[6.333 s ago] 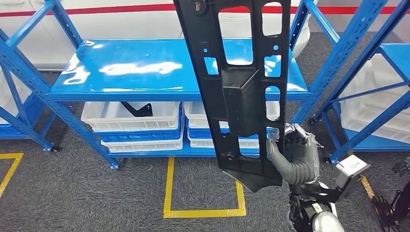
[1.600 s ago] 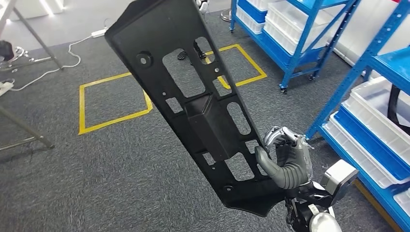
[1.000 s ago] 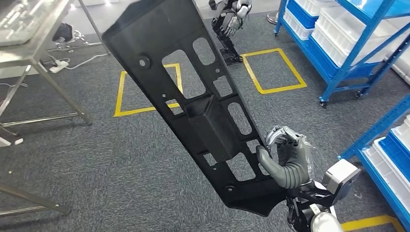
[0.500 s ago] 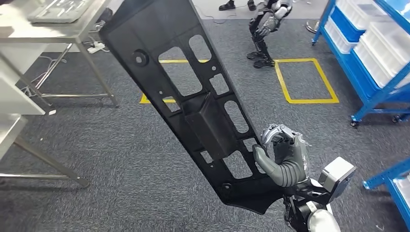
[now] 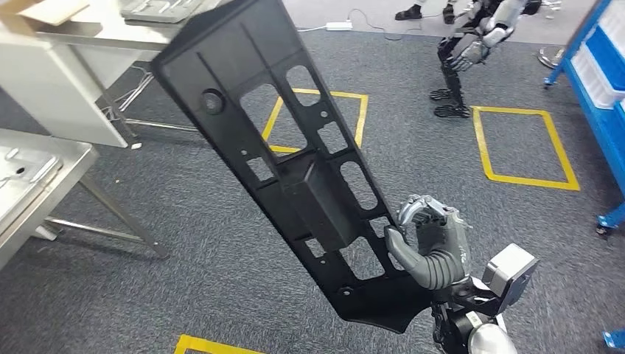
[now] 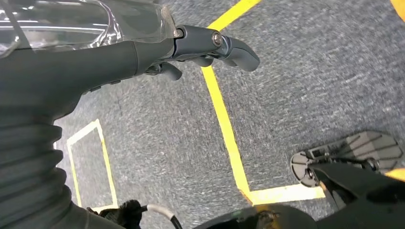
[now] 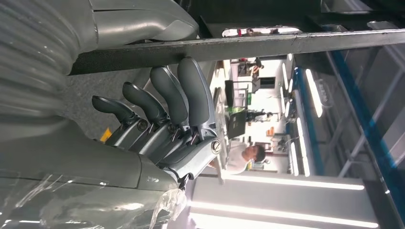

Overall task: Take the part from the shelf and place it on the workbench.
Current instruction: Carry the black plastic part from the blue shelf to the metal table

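The part [image 5: 295,169] is a long black plastic panel with several cutouts and a boxy pocket in its middle. It rises tilted to the left from the lower right of the head view. My right hand [image 5: 431,247] grips its lower edge, thumb on the front face and fingers curled behind. In the right wrist view the fingers [image 7: 181,95] wrap against the panel's edge [image 7: 286,43]. My left hand [image 6: 143,52] hangs over the grey carpet and holds nothing, its fingers loosely bent. A steel workbench [image 5: 22,184] stands at the left edge.
A pale table [image 5: 66,66] stands at the back left. Another robot [image 5: 472,44] stands at the back right beside a yellow floor square [image 5: 523,144]. A blue shelf [image 5: 601,81] lines the right edge. A person [image 7: 246,155] is far off.
The camera has turned away from the blue shelf; tables now come in at the left. The panel stays in my right hand, now tilted left rather than near upright.
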